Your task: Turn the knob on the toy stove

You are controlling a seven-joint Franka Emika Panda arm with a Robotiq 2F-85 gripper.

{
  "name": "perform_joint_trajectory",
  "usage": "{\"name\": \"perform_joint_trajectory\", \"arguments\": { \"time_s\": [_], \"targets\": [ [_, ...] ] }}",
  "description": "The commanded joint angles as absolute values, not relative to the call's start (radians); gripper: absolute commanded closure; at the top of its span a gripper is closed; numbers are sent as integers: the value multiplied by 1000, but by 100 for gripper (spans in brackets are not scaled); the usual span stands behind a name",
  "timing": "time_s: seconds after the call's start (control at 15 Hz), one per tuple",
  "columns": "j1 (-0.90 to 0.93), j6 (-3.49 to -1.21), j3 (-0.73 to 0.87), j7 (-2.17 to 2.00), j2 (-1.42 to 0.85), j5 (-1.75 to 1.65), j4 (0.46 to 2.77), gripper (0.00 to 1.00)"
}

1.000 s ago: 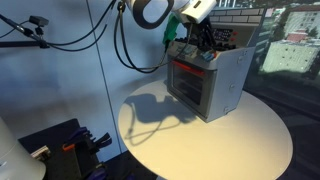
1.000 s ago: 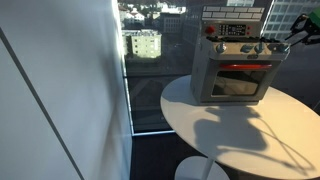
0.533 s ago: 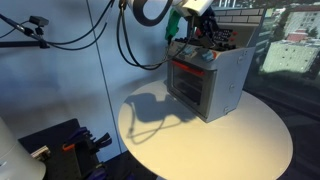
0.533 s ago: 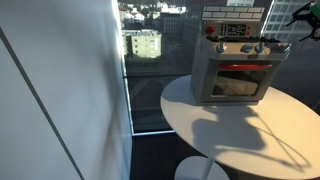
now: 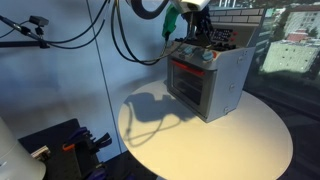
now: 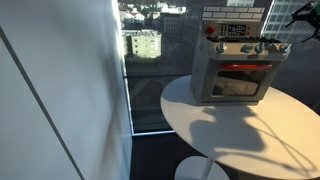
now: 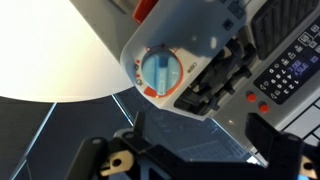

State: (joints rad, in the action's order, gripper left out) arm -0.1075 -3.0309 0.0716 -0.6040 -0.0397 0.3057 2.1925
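The toy stove point(image 5: 207, 80) point(image 6: 236, 68) is a grey box with a red-handled door, standing on a round white table point(image 5: 235, 140) in both exterior views. My gripper point(image 5: 186, 18) point(image 6: 300, 12) hangs above its top edge, apart from it. In the wrist view a blue knob point(image 7: 160, 72) in an orange ring sits on the stove's grey corner point(image 7: 200, 30), beside dark burners point(image 7: 215, 85). My gripper point(image 7: 200, 135) is open, its two dark fingers point(image 7: 264, 130) spread wide with nothing between them, short of the knob.
The stove's back panel point(image 7: 290, 65) carries dark keys and red buttons. Windows with a city view lie behind the table point(image 6: 150, 45). A pale wall point(image 6: 60, 90) fills one side. Black equipment point(image 5: 65, 145) sits on the floor by the table.
The gripper was partly open at the stove's knob row a second ago; it has opened wide and lifted up and away from the stove.
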Motion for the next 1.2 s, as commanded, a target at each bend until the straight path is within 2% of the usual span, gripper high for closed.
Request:
{"name": "perform_joint_trajectory", "arguments": {
  "time_s": [0.0,0.67,1.13],
  "targets": [
    [-115,-2868,77,-541,24,282,2201,0],
    [-128,-2461,97,-448,146,116,2211,0],
    [-125,-2227,102,-338,208,125,2190,0]
  ]
}}
